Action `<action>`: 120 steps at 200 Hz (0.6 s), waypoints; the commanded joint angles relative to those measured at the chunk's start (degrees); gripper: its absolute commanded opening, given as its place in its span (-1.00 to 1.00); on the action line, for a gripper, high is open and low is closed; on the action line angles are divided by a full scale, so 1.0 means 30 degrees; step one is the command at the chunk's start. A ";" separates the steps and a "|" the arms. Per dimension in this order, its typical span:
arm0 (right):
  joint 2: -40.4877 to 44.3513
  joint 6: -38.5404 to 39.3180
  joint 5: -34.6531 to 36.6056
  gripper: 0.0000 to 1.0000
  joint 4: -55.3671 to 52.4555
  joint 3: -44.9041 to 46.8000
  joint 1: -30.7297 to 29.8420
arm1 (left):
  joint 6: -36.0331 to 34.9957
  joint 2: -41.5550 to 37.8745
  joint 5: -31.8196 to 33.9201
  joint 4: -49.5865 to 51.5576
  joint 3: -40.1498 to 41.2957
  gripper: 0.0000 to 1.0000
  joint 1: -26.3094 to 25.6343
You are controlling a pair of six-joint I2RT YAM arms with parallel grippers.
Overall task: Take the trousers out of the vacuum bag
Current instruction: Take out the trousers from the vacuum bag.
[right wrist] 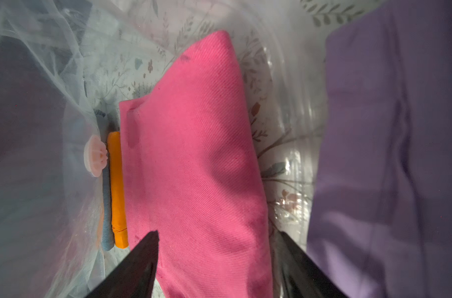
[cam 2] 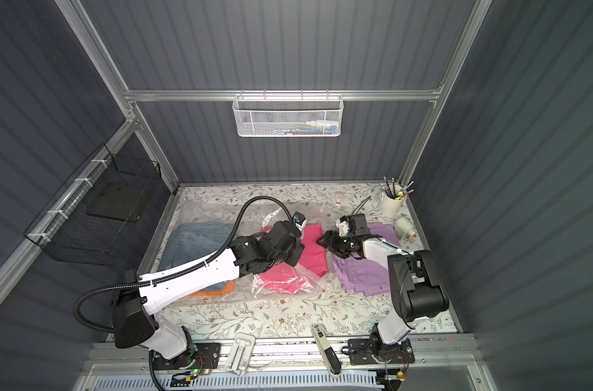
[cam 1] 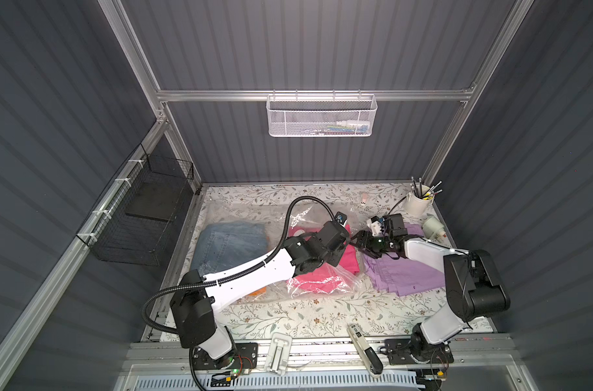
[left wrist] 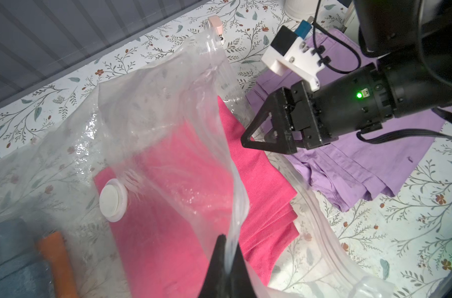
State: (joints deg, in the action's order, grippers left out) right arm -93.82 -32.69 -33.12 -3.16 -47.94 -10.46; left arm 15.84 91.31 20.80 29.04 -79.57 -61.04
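On the floral table [cam 1: 322,315], the left gripper [left wrist: 228,247] pinches the crinkly clear plastic bag [left wrist: 155,90]. The right gripper [right wrist: 219,232] gapes wide over folded hot-pink trousers [right wrist: 194,142].

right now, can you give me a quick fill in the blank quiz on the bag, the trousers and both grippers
1. The left gripper is ___ on the vacuum bag film.
2. The right gripper has its jaws ___, one finger on each side of the hot pink trousers.
3. The lilac trousers lie fully ___ the bag.
4. The round valve on the bag is ___.

Missing words: shut; open; outside; white
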 commanded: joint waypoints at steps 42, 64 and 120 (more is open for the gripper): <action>-0.1292 0.0782 0.0844 0.42 -0.1086 -0.1228 -0.0687 | -0.0381 0.0317 -0.0656 -0.0158 -0.0079 -1.00 0.0103; -0.1724 0.0883 0.0898 0.41 -0.1232 -0.1435 -0.0900 | -0.0415 0.0323 -0.0638 -0.0166 -0.0078 -1.00 0.0111; -0.2549 0.0878 0.0282 0.36 -0.1013 -0.1601 -0.1549 | -0.0426 0.0443 -0.0794 -0.0226 -0.0075 -1.00 0.0105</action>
State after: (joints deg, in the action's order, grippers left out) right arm -100.44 -30.61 -31.35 -6.00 -51.64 -14.22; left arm 15.57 91.53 19.57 28.60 -79.57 -61.01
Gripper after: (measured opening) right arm 0.687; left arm 0.049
